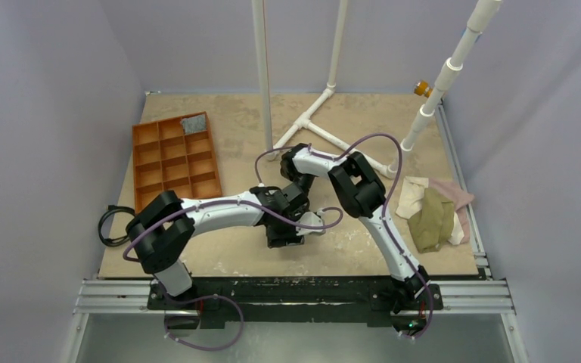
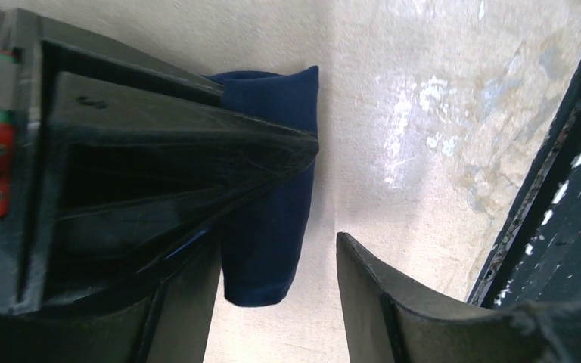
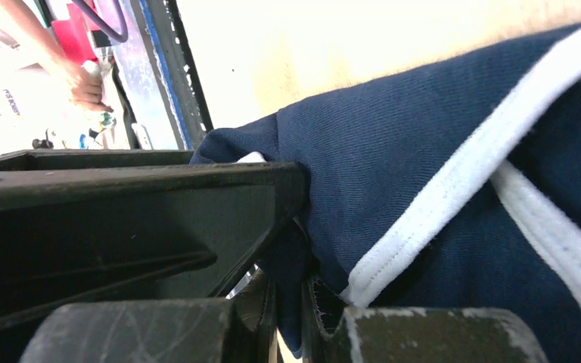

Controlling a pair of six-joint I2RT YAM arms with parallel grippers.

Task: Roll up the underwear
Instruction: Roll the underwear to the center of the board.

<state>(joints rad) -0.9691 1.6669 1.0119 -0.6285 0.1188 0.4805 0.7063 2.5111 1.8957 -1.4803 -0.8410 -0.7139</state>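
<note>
**While the roll takes shape**

Though the left tool [image 2: 329, 193] is spread wide beside the folded navy underwear [image 2: 272, 227] on the desk [image 2: 401, 257], the right tool [image 3: 306, 249] is clamped on its white-trimmed edge. Next, I'd judge, that edge needs turning over evenly.

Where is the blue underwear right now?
The underwear is on the table, in the middle near the front edge, where both arms meet. The right gripper pinches it, and the open left gripper is right over it.
</note>
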